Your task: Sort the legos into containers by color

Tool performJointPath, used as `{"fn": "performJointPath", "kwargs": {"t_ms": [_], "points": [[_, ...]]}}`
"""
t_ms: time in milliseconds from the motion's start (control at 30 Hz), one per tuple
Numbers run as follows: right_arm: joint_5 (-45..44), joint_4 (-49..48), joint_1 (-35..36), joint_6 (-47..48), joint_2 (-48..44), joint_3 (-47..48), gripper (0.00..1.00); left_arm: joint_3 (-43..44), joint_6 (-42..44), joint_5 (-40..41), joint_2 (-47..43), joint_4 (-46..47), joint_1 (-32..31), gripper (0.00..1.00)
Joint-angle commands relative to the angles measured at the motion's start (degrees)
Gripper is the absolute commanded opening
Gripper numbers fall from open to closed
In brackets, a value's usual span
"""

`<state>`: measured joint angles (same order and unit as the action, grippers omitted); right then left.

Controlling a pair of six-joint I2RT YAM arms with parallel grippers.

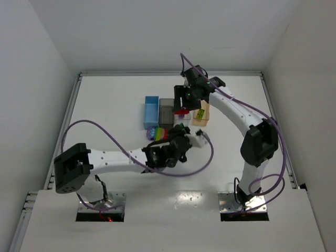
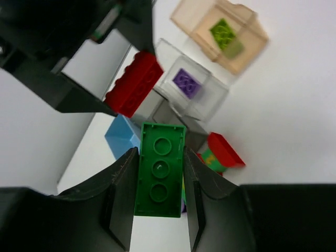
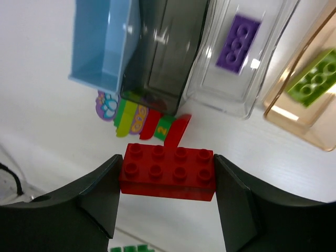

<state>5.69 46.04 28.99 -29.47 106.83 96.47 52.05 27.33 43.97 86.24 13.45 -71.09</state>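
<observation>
White walls [image 1: 47,47] close in on three sides of a white tabletop [image 1: 110,100], which fills the middle of the top view.

Four small bins stand side by side in a row at the centre of that view. From left to right they are an opaque blue plastic bin [image 1: 151,112], a smoky dark grey plastic bin [image 1: 166,111], a clear colourless plastic bin [image 3: 226,58] and a translucent pale orange plastic bin [image 1: 201,115]. A purple studded plastic brick [image 3: 239,43] lies flat in the clear bin. A lime-green studded plastic brick [image 3: 315,79] lies in the orange bin. What the grey bin holds cannot be told. Just below the blue and grey bins in the top view, a multicoloured stack of small plastic bricks [image 1: 157,133] lies on the tabletop.

From the lower left of the top view, the left arm [image 1: 115,159] stretches low towards the centre. The left arm's fingers [image 2: 125,184] are clamped on a green studded plastic brick [image 2: 159,169], held lengthwise with its hollow underside to the wrist camera.

From the lower right, the right arm [image 1: 239,118] bends at the right and reaches up and left over the row. The right arm's fingers [image 3: 102,194] grip a red studded plastic brick [image 3: 168,170] by its short ends, studs up, in the air near the grey and clear bins.
</observation>
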Motion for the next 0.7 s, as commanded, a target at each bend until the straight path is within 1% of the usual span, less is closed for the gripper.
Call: {"fn": "performJointPath", "kwargs": {"t_ms": [0,33,67,100,133,167,233,267,300,367,400,433,467,500,533,567,600,633,667], "points": [[-5.9,-5.7,-0.3,2.1,-5.0,3.2,0.0,7.6,-17.0,-4.1,-1.7,-16.9,6.2,0.03],[-6.4,-6.4,-0.3,2.1,-5.0,3.2,0.0,9.3,-19.0,-5.6,-2.3,-19.1,7.9,0.03],[-7.9,-6.9,-0.8,2.1,-5.5,3.2,0.0,12.0,-20.9,-6.9,-3.0,-20.9,11.2,0.03],[-8.6,-7.8,-0.8,2.1,-5.5,3.2,0.0,13.2,-24.1,-8.4,-3.0,-24.5,13.1,0.03],[-10.6,-8.3,-0.8,2.1,-5.5,3.2,0.0,14.4,-25.5,-10.6,-3.8,-25.8,14.6,0.03],[-11.7,-8.3,-0.8,2.1,-5.5,3.8,0.0,15.1,-27.6,-11.5,-5.2,-26.9,17.8,0.03],[-14.6,-8.3,-0.8,2.1,-5.0,4.4,0.0,15.7,-29.0,-14.6,-7.0,-29.2,20.8,0.03],[-15.2,-8.3,-1.3,2.1,-5.0,4.4,0.0,15.7,-29.7,-15.9,-8.0,-29.8,22.3,0.03],[-15.9,-9.3,-1.3,1.6,-5.0,3.9,0.0,15.1,-31.3,-17.5,-9.9,-30.4,25.4,0.03],[-14.4,-12.0,-1.3,1.6,-5.0,2.7,0.0,15.1,-33.3,-24.2,-10.6,-33.1,29.6,0.04],[-13.4,-12.0,-1.3,3.1,-5.0,2.0,0.0,16.1,-35.2,-26.1,-11.1,-34.4,33.8,0.04],[-8.6,-12.9,-1.3,4.6,-5.0,2.0,0.0,16.9,-35.9,-31.3,-11.1,-37.5,36.1,0.05],[-5.8,-14.0,-1.3,5.6,-5.0,0.8,0.0,17.6,-36.6,-35.0,-11.1,-38.8,38.6,0.06],[-3.1,-16.6,-1.9,7.1,-5.6,-1.0,0.0,18.3,-36.6,-38.5,-11.1,-39.5,43.9,0.06],[4.0,-18.2,-1.9,8.2,-5.6,-2.1,0.0,18.3,-37.2,-41.8,-11.1,-40.0,46.4,0.08],[7.8,-19.9,-1.9,9.6,-6.2,-3.3,0.0,18.3,-37.2,-48.8,-11.1,-40.5,48.7,0.08],[10.4,-23.0,-2.4,11.1,-6.2,-5.3,0.0,19.0,-37.2,-52.8,-10.0,-40.5,50.9,0.08],[16.0,-24.5,-2.5,11.9,-6.7,-6.2,0.0,19.7,-37.2,-59.3,-9.2,-41.8,54.7,0.08],[19.6,-25.5,-2.5,13.0,-6.7,-6.2,0.0,19.7,-37.2,-63.1,-8.4,-41.8,56.2,0.08]]}}
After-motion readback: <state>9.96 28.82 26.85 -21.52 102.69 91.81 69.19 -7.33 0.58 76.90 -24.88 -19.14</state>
